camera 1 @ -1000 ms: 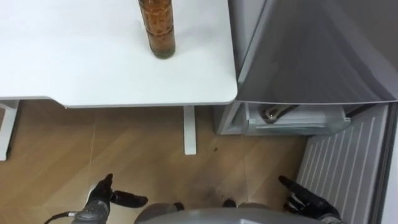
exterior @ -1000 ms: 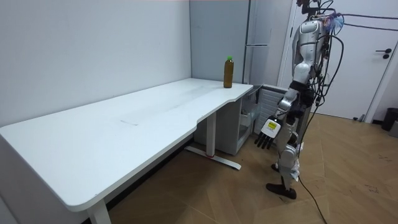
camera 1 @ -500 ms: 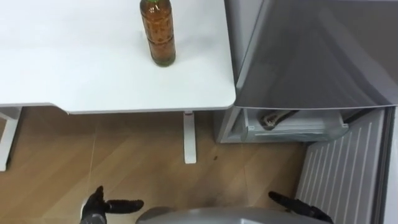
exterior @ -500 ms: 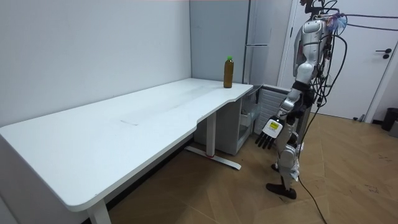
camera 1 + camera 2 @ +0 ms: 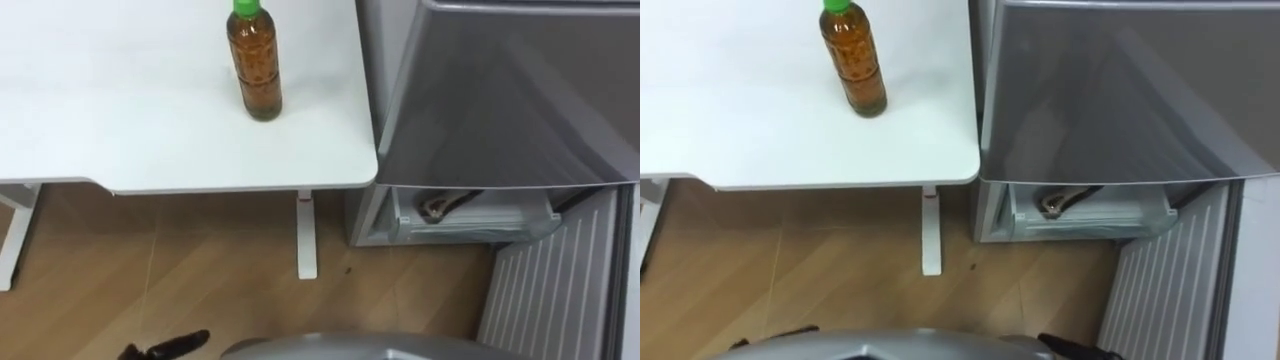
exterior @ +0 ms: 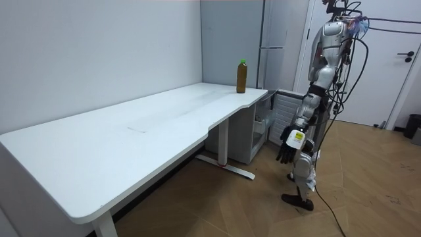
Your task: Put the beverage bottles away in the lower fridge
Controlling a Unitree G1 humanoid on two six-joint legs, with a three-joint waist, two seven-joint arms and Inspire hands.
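Note:
A brown drink bottle (image 5: 254,65) with a green cap stands upright near the right edge of the white table (image 5: 120,120); in the room view the bottle (image 6: 241,77) stands at the table's far end. To the table's right stands the grey fridge (image 5: 500,90), its lower compartment (image 5: 470,210) open with the door (image 5: 555,290) swung out to the right. I stand on the wood floor facing both. My left hand (image 5: 165,347) hangs low at my side, fingers straight and empty, also seen as the left hand (image 6: 289,141). A straight finger of my right hand (image 5: 1072,346) shows at the bottom edge.
A dark object (image 5: 440,206) lies inside the open lower compartment. One table leg (image 5: 306,235) stands on the floor just left of the fridge. A white door (image 6: 401,62) is behind me in the room view.
Both hands have dropped toward the bottom edge of the eye views. In the room view my left arm has swung in closer to my leg. The camera has shifted a little.

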